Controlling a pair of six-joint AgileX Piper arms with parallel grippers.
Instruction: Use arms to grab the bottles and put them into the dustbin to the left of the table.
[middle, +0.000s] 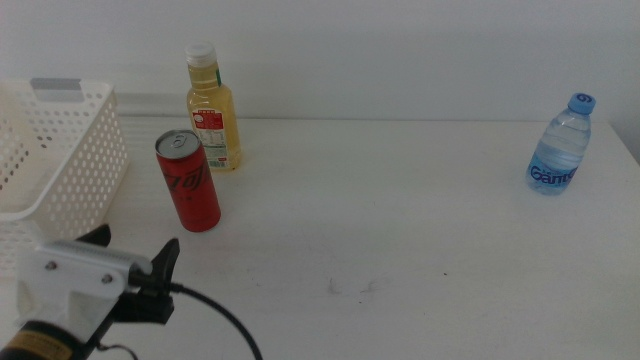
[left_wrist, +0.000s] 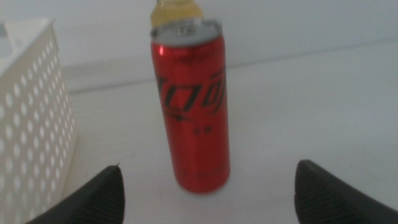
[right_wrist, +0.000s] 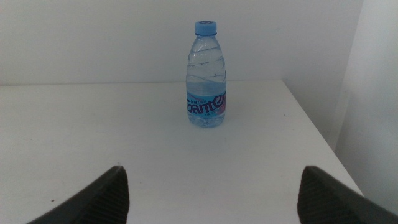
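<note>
Left gripper (middle: 135, 248) low by the tabletop's (middle: 400, 240) front-left corner, jaws spread wide, holding nothing, pointed at the red soda can (middle: 188, 180). Can upright near the left edge, just beside the white dustbin (middle: 60, 150). Yellow-liquid bottle (middle: 212, 108) standing right behind the can. Water bottle (middle: 559, 146) upright at the far-right corner. Right gripper (right_wrist: 211, 196) also spread open, empty, facing that bottle.

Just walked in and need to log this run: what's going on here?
The left gripper, fingers open, is lined up on the upright red can, beside the white dustbin. A yellow-liquid bottle stands just behind the can. The right gripper, also open, faces the water bottle near the table's far right. Nothing is grasped yet.
</note>
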